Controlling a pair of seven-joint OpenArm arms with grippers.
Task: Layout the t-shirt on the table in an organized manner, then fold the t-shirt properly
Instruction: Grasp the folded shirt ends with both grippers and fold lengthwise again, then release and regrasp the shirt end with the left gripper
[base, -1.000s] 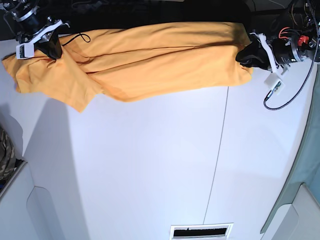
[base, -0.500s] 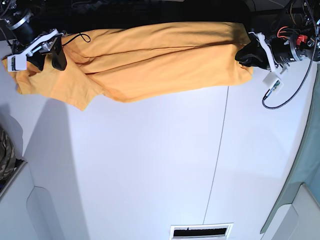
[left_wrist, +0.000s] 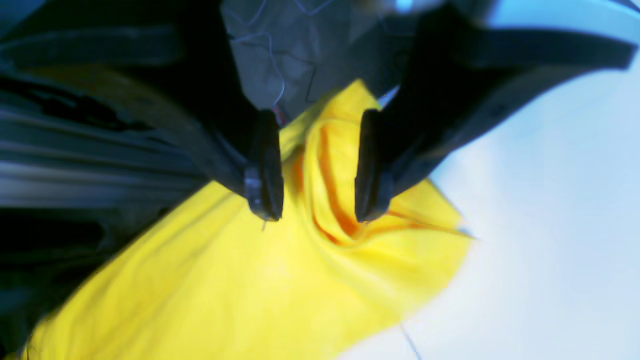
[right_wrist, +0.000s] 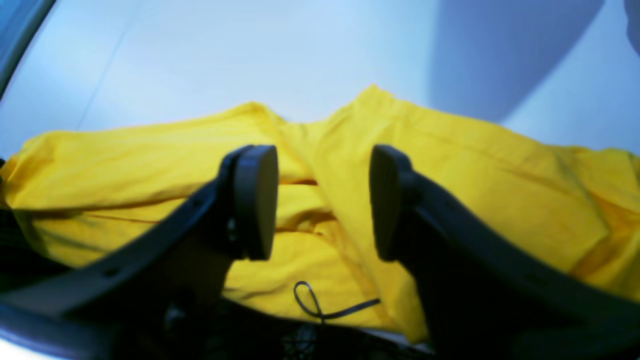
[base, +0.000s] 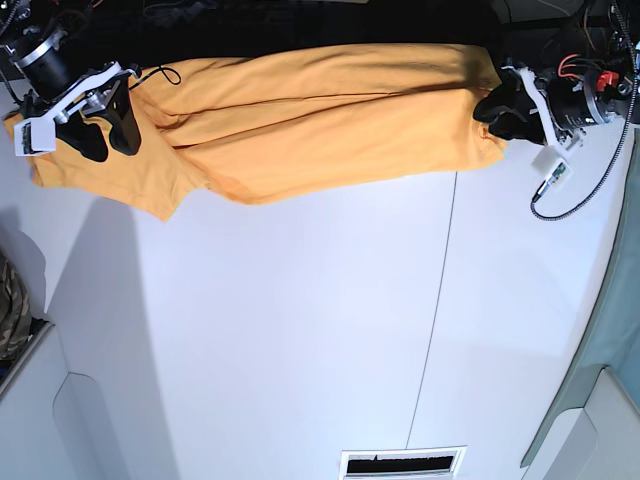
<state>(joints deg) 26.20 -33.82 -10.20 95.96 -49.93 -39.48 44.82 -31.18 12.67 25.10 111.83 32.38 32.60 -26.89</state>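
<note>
- Layout is the step in hand, as I judge it: the plain bright orange-yellow cotton t-shirt (base: 300, 115) lies stretched sideways in a long rumpled band along the far edge of the large matte white table (base: 300, 330), not flat and not yet folded.
- The left gripper (left_wrist: 315, 200) sits at the shirt's end on the base view's right. Its black jaws stand well apart, astride a raised ridge of cloth; the fabric runs between them but neither pad presses on it, so it holds nothing.
- The right gripper (right_wrist: 322, 200) hangs over the other end, above the sleeve area. Its round-padded jaws are parted with clear space between, and the shirt lies below them, ungripped.
- A thin black cord (right_wrist: 325, 305) loops on the cloth near the right arm's base.
- Part of the shirt's far side reaches the dark back edge of the table; whether it hangs over I cannot tell.
- Next move, in my judgement: each gripper needs a fresh hold on an edge or corner, then a pull toward the open white area in front, to spread the body and sleeves flat.
- Deep creases run lengthwise, so smoothing should come before any fold.
</note>
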